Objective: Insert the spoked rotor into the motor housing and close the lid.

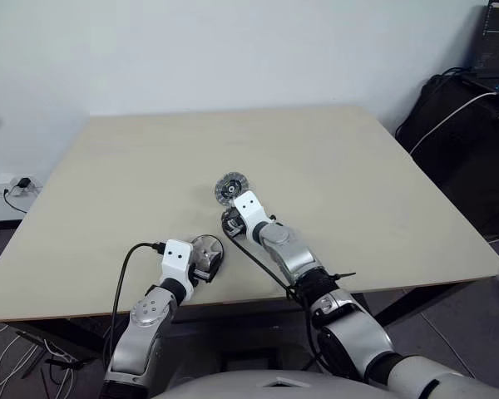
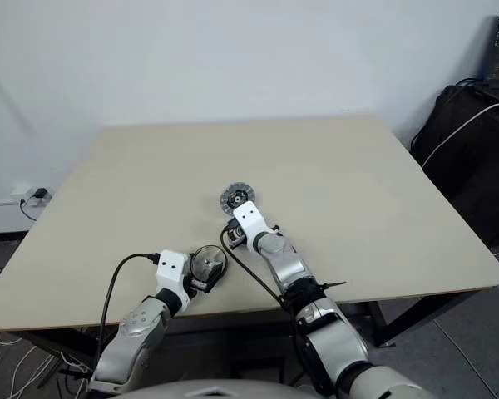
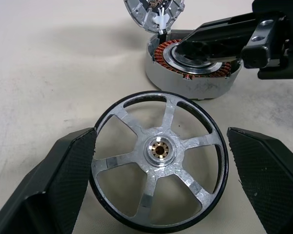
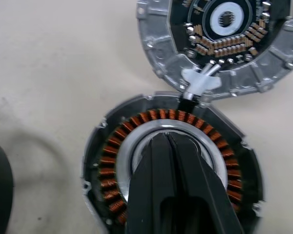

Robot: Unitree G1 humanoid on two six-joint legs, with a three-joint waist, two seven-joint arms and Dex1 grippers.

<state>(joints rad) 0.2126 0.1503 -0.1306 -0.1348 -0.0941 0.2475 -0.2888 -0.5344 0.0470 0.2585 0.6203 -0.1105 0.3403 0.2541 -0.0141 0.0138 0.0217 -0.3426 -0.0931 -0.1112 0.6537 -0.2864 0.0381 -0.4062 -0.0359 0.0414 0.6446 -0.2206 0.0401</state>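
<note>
Two grippers: both work over the near half of the table (image 1: 358, 183), left one nearest the edge.
Left gripper (image 3: 161, 161): fingers (image 3: 63, 175) spread wide apart, one on each side of the rotor, gripping it by its rim.
Rotor (image 3: 158, 158): silver wheel with a dark rim, six spokes and a brass hub, held tilted up between the left fingers, near the front edge.
Right gripper (image 4: 171, 146): fingers pressed together, tips down in the middle of the housing.
Housing (image 4: 171, 165): round grey shell with a ring of copper windings inside, open on top, sitting on the table just beyond the rotor and apart from it.
Lid (image 4: 219, 44): round grey cap swung open, inner face with small copper-coloured parts showing, joined to the far edge of the housing by a small hinge piece (image 4: 201, 80).
Far right: dark bag (image 1: 457, 141) beyond the table.
</note>
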